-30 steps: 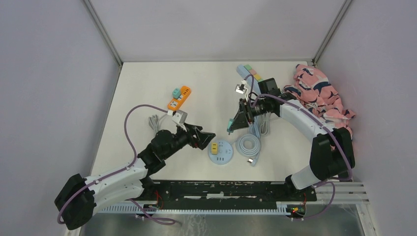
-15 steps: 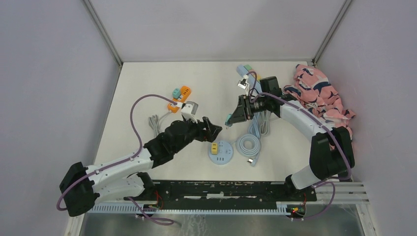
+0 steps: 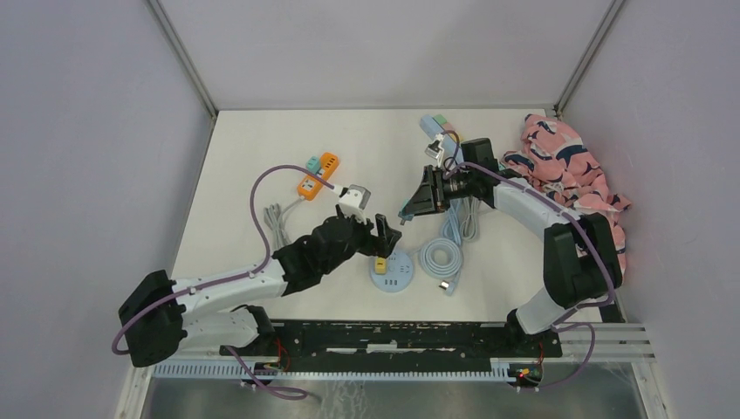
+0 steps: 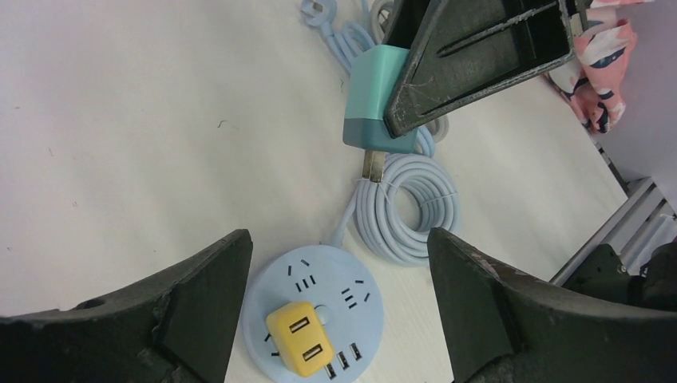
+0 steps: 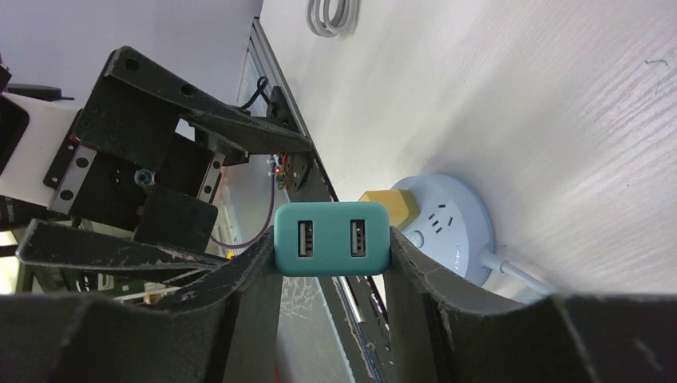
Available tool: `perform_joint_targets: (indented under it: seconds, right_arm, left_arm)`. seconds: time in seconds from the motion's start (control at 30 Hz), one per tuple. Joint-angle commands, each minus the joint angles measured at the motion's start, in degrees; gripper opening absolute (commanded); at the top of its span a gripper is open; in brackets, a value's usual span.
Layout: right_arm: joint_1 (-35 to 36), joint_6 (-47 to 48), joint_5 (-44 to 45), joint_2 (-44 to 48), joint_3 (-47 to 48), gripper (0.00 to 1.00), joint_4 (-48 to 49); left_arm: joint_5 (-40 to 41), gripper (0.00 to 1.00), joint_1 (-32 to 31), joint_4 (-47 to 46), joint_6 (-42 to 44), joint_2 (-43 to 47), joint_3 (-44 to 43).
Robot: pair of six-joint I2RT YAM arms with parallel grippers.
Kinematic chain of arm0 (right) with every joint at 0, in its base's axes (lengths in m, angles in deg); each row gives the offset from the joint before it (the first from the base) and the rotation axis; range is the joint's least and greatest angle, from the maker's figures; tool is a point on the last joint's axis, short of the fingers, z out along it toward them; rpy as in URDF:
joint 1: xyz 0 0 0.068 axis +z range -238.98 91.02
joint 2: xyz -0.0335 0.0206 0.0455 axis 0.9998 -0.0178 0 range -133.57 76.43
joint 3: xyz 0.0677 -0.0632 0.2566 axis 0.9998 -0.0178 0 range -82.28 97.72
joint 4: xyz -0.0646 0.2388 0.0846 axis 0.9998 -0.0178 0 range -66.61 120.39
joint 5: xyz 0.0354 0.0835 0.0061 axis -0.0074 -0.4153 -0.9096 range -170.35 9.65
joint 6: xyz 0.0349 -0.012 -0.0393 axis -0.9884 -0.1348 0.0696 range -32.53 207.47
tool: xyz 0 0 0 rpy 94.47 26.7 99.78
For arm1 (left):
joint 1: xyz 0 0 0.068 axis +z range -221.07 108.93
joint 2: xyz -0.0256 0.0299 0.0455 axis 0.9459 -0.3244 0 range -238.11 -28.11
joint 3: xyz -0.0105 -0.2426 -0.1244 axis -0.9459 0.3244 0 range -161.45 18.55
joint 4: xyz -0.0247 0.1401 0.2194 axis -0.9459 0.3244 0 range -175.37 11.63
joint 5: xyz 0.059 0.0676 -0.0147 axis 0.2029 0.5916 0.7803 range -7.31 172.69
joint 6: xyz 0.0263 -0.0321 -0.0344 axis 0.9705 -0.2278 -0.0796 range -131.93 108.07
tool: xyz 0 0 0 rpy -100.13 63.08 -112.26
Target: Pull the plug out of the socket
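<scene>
As seen from above, the round blue socket [image 3: 397,278] lay on the white table [image 3: 262,148] in front of the arm bases, with the yellow plug [image 3: 381,261] seated in its left part. The left gripper [image 3: 387,237] stood well above the table, jaws spread and holding nothing. The right gripper [image 3: 404,211] hung beyond the socket, well clear of it; what it held could not be made out from this angle. An orange power strip [image 3: 317,175] lay farther left with a small teal plug [image 3: 311,163] in its far end. A patterned pink cloth [image 3: 572,170] sat at the right edge.

From the left wrist, the fingers stood wide apart, one on either side of the socket [image 4: 319,291]. The yellow plug [image 4: 302,349] was fully inserted, showing two USB ports on its top face. A coiled pale-blue cable [image 4: 411,211] ran into the socket's far side. Above the coil, the right gripper pinched a teal adapter [image 4: 369,104], its metal prongs exposed and pointing down.

From the right wrist, the teal adapter [image 5: 331,238] was clamped between both fingers, two USB ports facing the camera. Behind it the yellow plug [image 5: 391,203] sat in the socket [image 5: 455,231], with the left gripper's spread jaws well above it
</scene>
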Motion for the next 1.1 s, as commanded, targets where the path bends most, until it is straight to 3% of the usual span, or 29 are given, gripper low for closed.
perform_joint_targets:
  seconds: [0.0, 0.13, 0.4, 0.5, 0.63, 0.8, 0.9, 0.97, 1.07]
  right_arm:
    - [-0.3, -4.2, 0.3, -1.0, -0.5, 0.23, 3.6]
    - [-0.2, -5.3, 0.2, -2.0, -0.3, 0.24, 3.6]
    - [-0.3, -6.2, -0.5, -2.4, -0.2, 0.27, 3.6]
    - [-0.3, -6.4, -0.8, -2.3, -0.2, 0.27, 3.6]
    - [-0.2, -6.8, -1.4, -2.5, -0.2, 0.28, 3.6]
    - [-0.1, -7.4, -1.9, -2.8, -0.1, 0.3, 3.6]
    - [-0.1, -7.3, -2.1, -2.8, -0.1, 0.32, 3.5]
    - [-0.2, -6.7, -2.3, -2.8, 0.1, 0.38, 3.3]
    - [-0.1, -3.7, -3.7, -2.7, 1.3, 0.54, 1.1]
  left_arm:
    - [1.0, 0.86, -0.4, -4.5, -2.3, -4.1, -3.8]
    - [2.1, 0.74, -0.5, -5.9, -5.2, -7.4, -6.3]
    - [6.1, 0.73, -1.1, -4.7, -5.6, -14.6, -12.0]
    - [7.4, 0.63, -1.1, -4.3, -5.5, -16.6, -13.2]
    - [9.4, 0.62, -1.0, -2.9, -4.3, -18.6, -15.1]
    - [10.0, 0.37, -1.1, -3.1, -2.9, -19.7, -15.8]
    - [9.7, 0.16, -1.1, -2.8, -2.1, -19.5, -15.8]
    - [9.4, 0.07, -1.0, -2.7, -1.4, -18.9, -15.4]
    - [9.5, 0.03, -1.1, -2.8, -0.6, -17.6, -13.5]
